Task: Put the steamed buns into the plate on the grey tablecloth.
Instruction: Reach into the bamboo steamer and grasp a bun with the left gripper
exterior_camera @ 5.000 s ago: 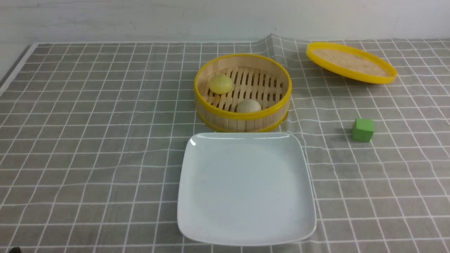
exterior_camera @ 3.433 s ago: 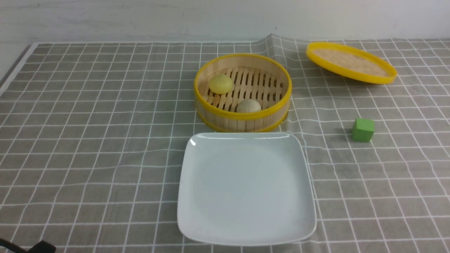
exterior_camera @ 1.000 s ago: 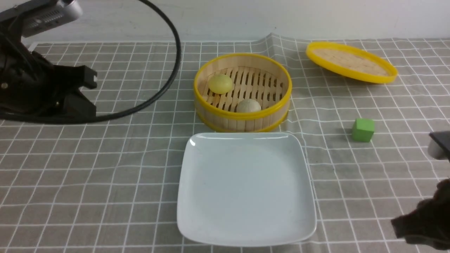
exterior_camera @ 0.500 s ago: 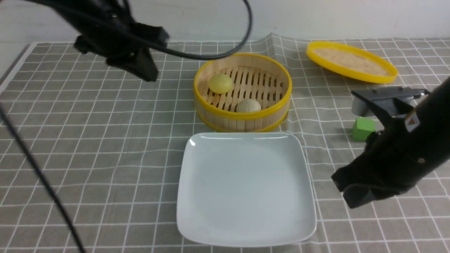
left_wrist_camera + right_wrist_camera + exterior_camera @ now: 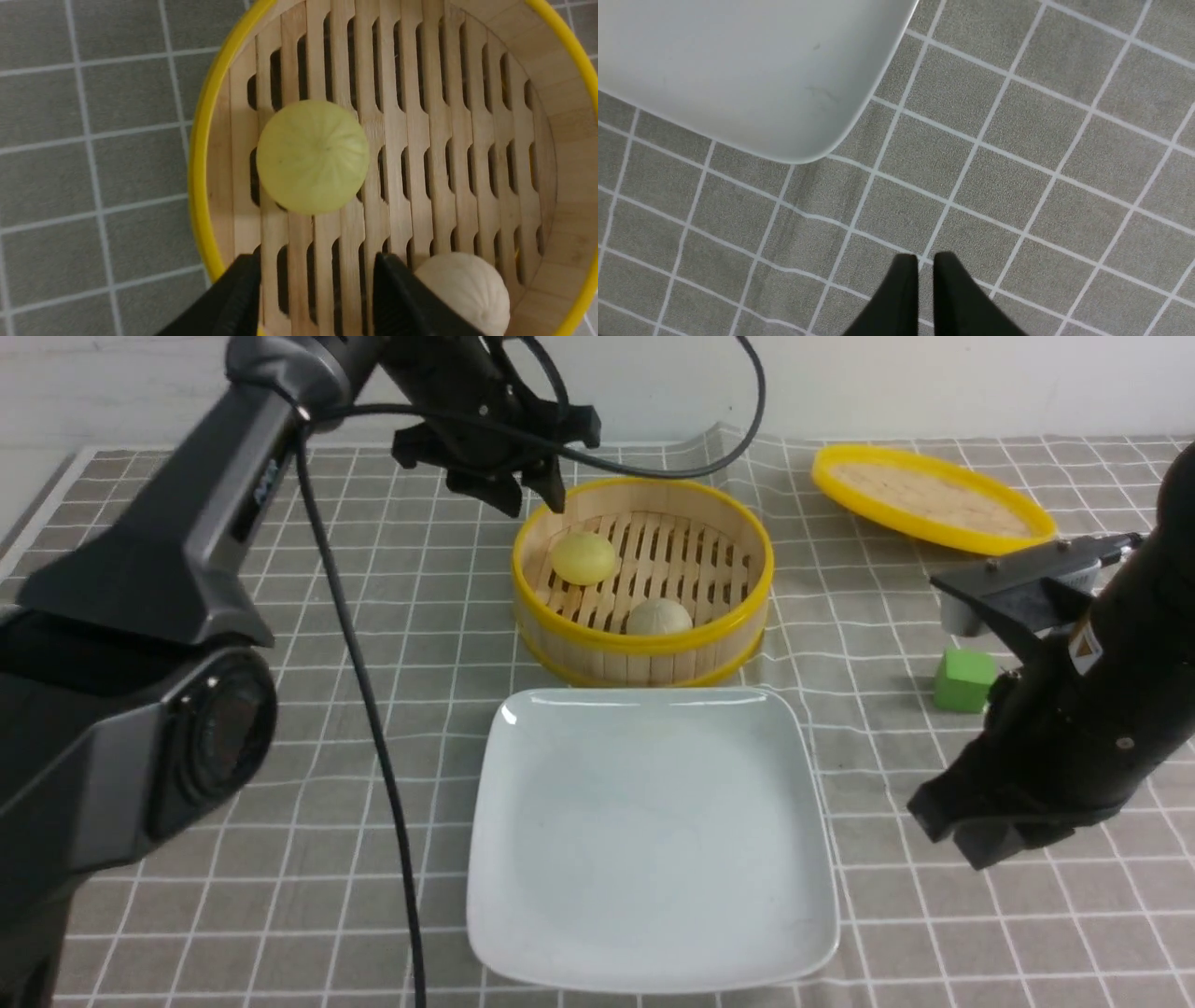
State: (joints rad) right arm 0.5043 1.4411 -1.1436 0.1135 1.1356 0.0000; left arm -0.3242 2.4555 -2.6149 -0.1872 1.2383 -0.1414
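Two steamed buns lie in a round yellow-rimmed bamboo steamer basket (image 5: 644,649): a pale yellow bun (image 5: 583,558) (image 5: 312,156) at its far left and a beige bun (image 5: 659,616) (image 5: 460,289) near its front wall. My left gripper (image 5: 530,497) (image 5: 317,280) hovers open over the basket's far-left rim, close to the yellow bun, holding nothing. The white square plate (image 5: 649,933) (image 5: 738,70) lies empty on the grey tablecloth (image 5: 868,616) in front of the basket. My right gripper (image 5: 980,835) (image 5: 925,266) hangs beside the plate's right edge, its jaws only a narrow slit apart and empty.
The bamboo lid (image 5: 934,502) leans at the back right. A green cube (image 5: 963,679) sits on the cloth just behind my right arm. My left arm's black cable (image 5: 373,709) hangs down to the left of the plate. A cloth wrinkle rises behind the basket.
My left arm swung in from the left to the basket's far rim and its jaws opened wide. My right arm came in at the right of the plate, and its jaws closed partway.
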